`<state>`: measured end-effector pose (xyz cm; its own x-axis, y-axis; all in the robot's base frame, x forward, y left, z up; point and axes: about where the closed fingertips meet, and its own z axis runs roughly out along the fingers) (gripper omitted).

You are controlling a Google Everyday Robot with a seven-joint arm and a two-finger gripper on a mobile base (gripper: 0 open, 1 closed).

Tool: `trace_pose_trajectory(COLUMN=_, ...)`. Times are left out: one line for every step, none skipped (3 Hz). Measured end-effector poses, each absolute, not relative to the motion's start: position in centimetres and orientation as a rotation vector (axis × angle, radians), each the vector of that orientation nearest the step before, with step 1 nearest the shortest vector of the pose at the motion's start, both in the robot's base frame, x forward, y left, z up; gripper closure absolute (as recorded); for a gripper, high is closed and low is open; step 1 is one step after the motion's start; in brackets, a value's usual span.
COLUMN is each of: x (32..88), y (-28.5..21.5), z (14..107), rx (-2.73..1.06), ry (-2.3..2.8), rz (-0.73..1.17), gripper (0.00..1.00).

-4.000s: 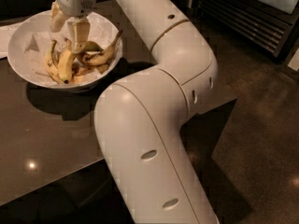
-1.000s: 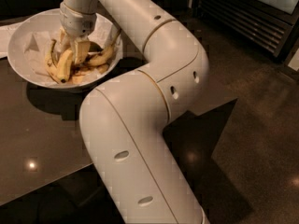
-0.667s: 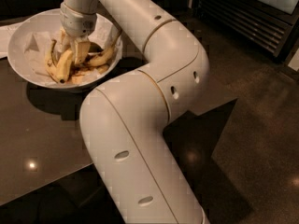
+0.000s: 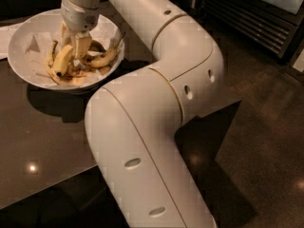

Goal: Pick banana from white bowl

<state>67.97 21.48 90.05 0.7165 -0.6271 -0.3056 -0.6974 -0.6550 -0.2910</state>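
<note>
In the upper left of the frame, the gripper (image 4: pixel 72 45) has dropped from above the white bowl (image 4: pixel 14 56) down into it since four seconds ago, with hardly any change over the last second. Whether it has closed on anything cannot be told. The banana (image 4: pixel 61 63) lies in the bowl at the gripper's lower left, as before.

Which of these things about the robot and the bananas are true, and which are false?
1. The gripper is down inside the white bowl. True.
2. The bowl sits on the floor. False: it stands on the dark table.
3. Only one banana is in the bowl. False: several bananas lie in it.
4. White paper lines the bowl. True.
5. The robot's arm is black. False: the arm is white.
</note>
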Motion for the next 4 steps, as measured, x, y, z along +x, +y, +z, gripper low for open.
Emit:
trace_pose_trajectory(x=67.7, y=21.1, z=92.4, rx=-2.448, ry=1.043, rz=0.216, gripper=1.00)
trace_pose_trajectory(x=66.7, y=20.1, z=94.5, rx=-2.382, ry=1.060, rz=0.150, gripper=1.00)
trace_pose_trajectory(x=66.1, y=20.0, z=94.3, rx=-2.386, ry=1.061, rz=0.152, gripper=1.00)
trace_pose_trajectory(x=66.0, y=20.1, z=96.0, rx=-2.420, ry=1.054, rz=0.089, gripper=1.00)
